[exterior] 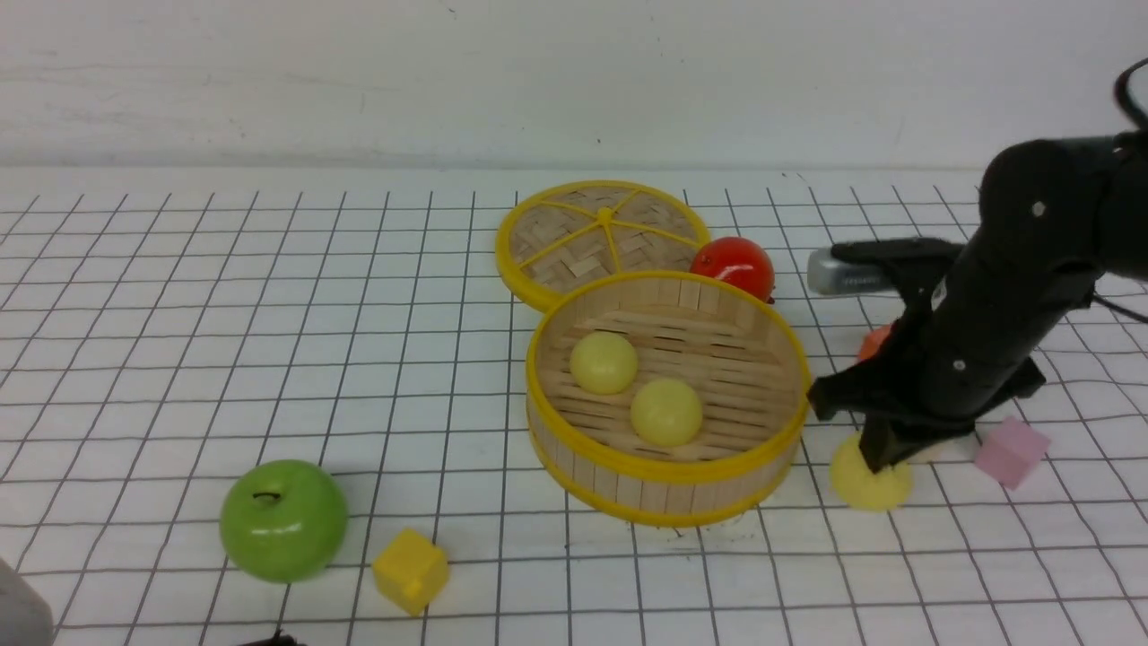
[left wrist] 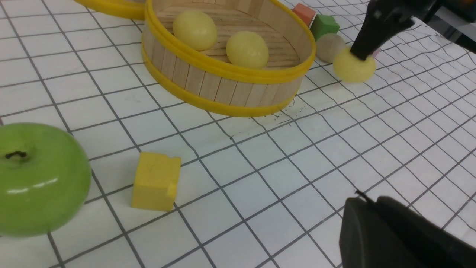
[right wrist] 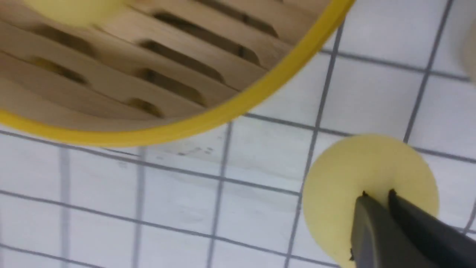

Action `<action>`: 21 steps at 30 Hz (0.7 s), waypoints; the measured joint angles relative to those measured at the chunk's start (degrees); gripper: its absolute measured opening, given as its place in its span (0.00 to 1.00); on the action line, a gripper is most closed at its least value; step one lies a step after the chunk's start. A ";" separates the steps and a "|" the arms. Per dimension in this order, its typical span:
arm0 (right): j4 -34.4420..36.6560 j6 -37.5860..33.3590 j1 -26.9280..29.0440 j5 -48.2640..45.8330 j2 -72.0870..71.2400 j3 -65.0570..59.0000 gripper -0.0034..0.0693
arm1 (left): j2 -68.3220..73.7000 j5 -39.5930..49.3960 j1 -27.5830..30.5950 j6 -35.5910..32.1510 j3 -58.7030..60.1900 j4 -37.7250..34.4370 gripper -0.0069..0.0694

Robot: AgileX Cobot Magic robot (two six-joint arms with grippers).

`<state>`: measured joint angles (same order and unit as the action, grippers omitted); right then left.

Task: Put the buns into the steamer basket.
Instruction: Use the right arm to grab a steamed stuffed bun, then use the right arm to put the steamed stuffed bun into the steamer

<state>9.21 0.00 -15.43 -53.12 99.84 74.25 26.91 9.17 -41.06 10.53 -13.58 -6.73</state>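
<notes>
Right arm's fingers are noted nearly closed, tips pressed on the crown of a pale yellow bun pinched between them above the tabletop; the steamer basket is found just beside, to the fingers' left, its rim to be cleared.

4 buns, 1 steamer basket

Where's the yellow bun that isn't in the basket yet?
In the front view the loose yellow bun sits just right of the steamer basket, pinched by the right gripper, a pink cube farther right.
</notes>
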 joint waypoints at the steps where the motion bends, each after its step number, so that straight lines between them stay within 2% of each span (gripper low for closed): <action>1: 1.65 -0.96 -0.31 1.43 -1.82 0.30 0.05 | 0.00 0.00 0.00 0.00 0.00 0.00 0.14; 3: 2.97 -1.83 -0.73 2.81 -2.29 0.68 0.05 | 0.00 0.00 0.00 0.00 0.00 0.00 0.14; 8: 9.64 -7.87 -2.72 13.45 0.12 2.32 0.05 | 0.00 0.00 0.00 0.00 0.00 0.00 0.14; 15: 9.64 -8.77 -2.85 21.35 6.14 3.50 0.06 | 0.00 0.00 0.00 0.00 0.00 0.00 0.14; 21: 8.67 -8.82 -2.85 22.97 9.77 3.50 0.16 | 0.00 0.00 0.00 0.00 0.00 0.00 0.16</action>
<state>17.87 -8.82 -18.29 -30.16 109.61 77.74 26.91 9.17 -41.06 10.53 -13.58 -6.73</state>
